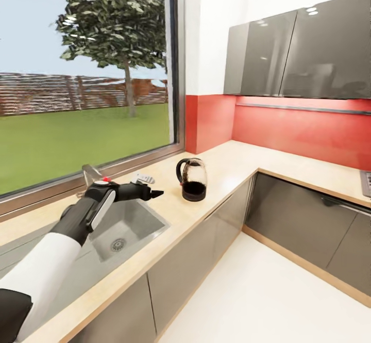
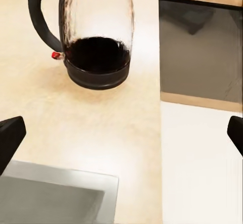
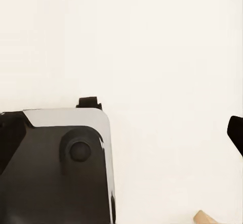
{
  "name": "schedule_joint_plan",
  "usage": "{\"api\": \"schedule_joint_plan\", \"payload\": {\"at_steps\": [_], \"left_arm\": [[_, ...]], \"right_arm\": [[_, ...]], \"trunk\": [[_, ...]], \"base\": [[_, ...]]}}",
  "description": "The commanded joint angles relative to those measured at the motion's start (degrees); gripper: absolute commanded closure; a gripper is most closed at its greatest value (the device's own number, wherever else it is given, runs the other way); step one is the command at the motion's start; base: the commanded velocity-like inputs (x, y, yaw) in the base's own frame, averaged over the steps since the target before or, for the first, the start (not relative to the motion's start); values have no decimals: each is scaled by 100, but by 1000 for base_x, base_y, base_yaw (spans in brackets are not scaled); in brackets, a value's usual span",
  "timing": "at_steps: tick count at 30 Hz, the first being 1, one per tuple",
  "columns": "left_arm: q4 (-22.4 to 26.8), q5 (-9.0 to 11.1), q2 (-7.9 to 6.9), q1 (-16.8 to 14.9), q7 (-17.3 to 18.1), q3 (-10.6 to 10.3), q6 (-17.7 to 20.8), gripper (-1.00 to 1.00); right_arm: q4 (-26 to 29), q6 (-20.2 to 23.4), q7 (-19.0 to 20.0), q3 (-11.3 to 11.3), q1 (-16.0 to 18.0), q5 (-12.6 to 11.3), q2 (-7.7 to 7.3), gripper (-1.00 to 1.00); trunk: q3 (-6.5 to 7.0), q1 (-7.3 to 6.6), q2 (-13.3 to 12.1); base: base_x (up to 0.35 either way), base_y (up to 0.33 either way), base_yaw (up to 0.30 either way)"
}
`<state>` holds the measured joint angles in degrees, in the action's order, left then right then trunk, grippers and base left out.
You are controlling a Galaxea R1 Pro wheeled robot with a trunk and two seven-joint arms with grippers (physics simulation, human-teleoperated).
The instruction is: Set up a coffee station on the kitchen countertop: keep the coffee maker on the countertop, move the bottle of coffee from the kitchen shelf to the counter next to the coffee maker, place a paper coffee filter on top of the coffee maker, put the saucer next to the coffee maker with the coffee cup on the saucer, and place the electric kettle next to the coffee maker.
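Nearest the robot, its white and black left arm reached out over the grey stone sink [image 1: 135, 218] set into the beige L-shaped table [image 1: 288, 167]. One round drain sat in the basin floor. The left gripper [image 1: 154, 193] hung above the sink's far rim, spread wide and holding nothing; in the left wrist view its two black fingertips [image 2: 10, 138] stood at opposite edges of the picture, with bare table top between them.

Just behind the gripper, by the window sill, a single chrome tap [image 1: 90, 174] rose beside the sink, and a small grey and white object [image 1: 144, 179] lay on the table, too small to identify.

Beyond the gripper and apart from it stood one clear glass electric kettle [image 1: 192, 178] with a black base and black handle, upright on the table near the front edge, handle turned toward the window. Nothing lay between gripper and kettle.

Farther off, a red backsplash [image 1: 309, 131] ran beneath two glossy grey wall cabinets [image 1: 304, 49].

In the right wrist view two black fingertips [image 3: 236, 133] showed at opposite edges, one over the robot's dark base and one over pale floor; the right gripper was spread wide.
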<state>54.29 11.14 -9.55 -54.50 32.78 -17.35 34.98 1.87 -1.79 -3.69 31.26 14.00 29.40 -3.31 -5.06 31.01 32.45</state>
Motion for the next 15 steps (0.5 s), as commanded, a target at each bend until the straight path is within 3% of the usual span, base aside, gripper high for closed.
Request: {"api": "schedule_joint_plan", "payload": {"at_steps": [1,5,15], "left_arm": [[3,45,-19,-16,65,-12,50,-100],[-79,4,-65,-36,480,15,54,-100],[-200,-148,-91,21,544,1,-8,-100]], "right_arm": [[-11,-21,-11,48,7,57,-2,-100],[-17,-23,6,47,7,57,-3,-100],[-30,-16,17,47,7,66,-4,-100]], "trunk": [[-11,5,9],[-11,5,9],[-11,5,9]], "base": [[217,-274,0],[227,-272,0],[242,-222,0]]}}
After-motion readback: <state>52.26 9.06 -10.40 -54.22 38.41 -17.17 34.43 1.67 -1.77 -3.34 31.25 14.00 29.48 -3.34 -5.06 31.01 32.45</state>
